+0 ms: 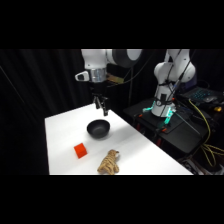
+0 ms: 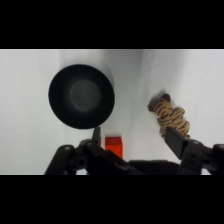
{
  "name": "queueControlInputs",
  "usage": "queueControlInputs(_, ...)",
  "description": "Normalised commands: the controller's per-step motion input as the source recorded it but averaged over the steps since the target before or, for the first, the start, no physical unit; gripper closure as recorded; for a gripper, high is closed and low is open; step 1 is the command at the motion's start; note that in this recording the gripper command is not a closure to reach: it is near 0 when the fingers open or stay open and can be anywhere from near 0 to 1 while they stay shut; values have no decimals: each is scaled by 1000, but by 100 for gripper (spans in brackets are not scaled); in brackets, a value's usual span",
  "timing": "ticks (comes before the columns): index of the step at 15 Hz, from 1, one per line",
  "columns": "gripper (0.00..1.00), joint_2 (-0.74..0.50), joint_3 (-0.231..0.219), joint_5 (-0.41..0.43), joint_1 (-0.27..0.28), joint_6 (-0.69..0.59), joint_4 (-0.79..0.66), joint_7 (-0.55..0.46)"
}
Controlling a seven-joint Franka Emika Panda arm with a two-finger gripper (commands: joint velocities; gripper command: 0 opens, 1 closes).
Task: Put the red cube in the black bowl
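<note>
Three objects sat on a white table (image 1: 65, 125) in a dark room hung with black curtains (image 1: 30, 80). From the side camera, the black bowl (image 1: 98, 128) stood near the middle of the tabletop, round, shallow and glossy. The red cube (image 1: 80, 150) lay on the bare surface nearer the camera and to the bowl's left, apart from it and not inside it. A tan striped plush toy (image 1: 109, 162) lay near the table's front edge, to the right of the cube and apart from both other objects. The white arm reached over the table from its base (image 1: 162, 107) at the upper right, where a teal light glowed and yellow cables (image 1: 207, 125) trailed across dark equipment. The gripper (image 1: 101, 108) hung high above the table, just in front of the bowl and clear of it. In the wrist camera, the bowl (image 2: 81, 96) filled the upper left over plain white tabletop (image 2: 200, 80), the cube (image 2: 114, 145) showed just below the bowl, between the two fingers, partly hidden by the black linkage, and the plush toy (image 2: 170, 117) lay to the right, its lower end hidden behind the right finger. The fingers (image 2: 176, 141) stood wide apart with nothing held between them.
</note>
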Motion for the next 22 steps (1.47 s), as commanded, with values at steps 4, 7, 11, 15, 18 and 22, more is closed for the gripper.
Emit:
queueControlInputs(4,0,47,23,43,-14,-33,94,-36)
queueControlInputs(7,0,192,49,50,9,-93,361,-77)
queueControlInputs(11,0,316,44,9,13,-66,474,-169)
queueControlInputs(15,0,442,12,-51,-24,43,488,-260)
queueControlInputs(18,0,454,-7,-88,-42,101,483,-178)
queueControlInputs(22,0,410,-6,-73,-34,55,514,-76)
